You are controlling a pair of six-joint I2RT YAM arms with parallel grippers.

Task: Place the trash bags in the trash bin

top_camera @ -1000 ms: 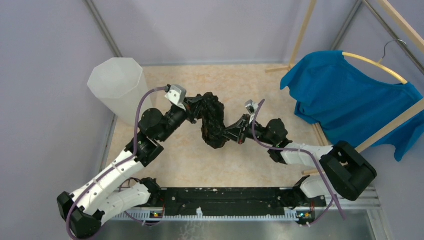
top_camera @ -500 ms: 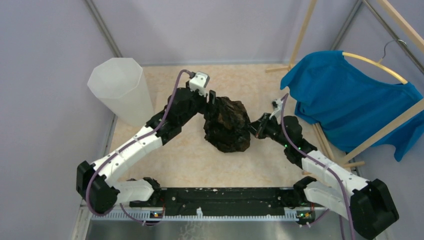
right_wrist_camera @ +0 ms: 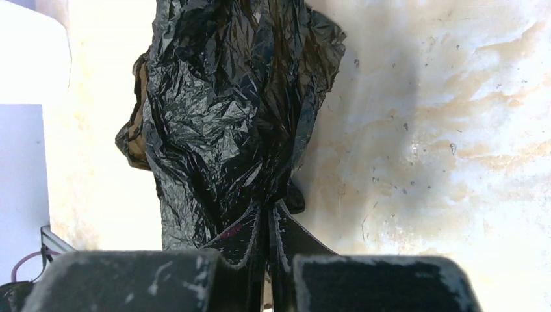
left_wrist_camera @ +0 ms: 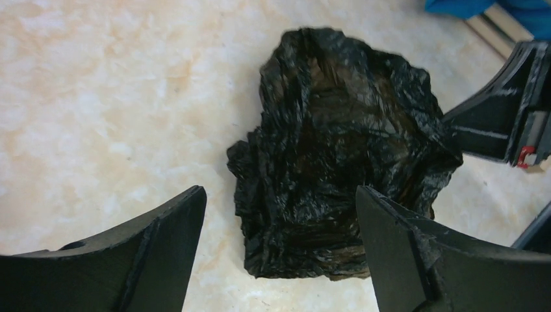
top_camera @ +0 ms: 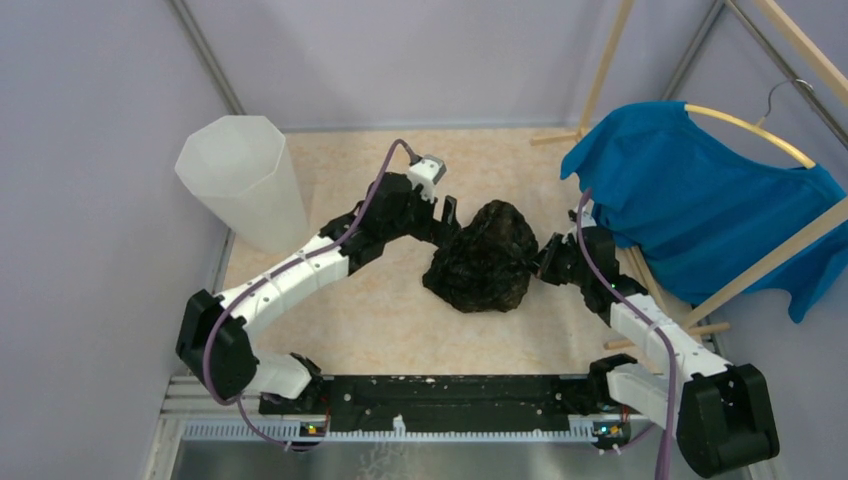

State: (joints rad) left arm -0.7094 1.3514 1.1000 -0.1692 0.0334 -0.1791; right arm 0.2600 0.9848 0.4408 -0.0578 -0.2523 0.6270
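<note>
One crumpled glossy black plastic bag is pinched shut in the right gripper, seemingly for carrying. Left gripper gapes empty beside it.

Above the right claw, the bag runs off the picture's top edge. The bin, far to that claw's left, is only a washed-out white patch cut by the frame. Past the left claw, its right finger hides the bag's lower corner, and the shirt is cropped at the top.
</note>
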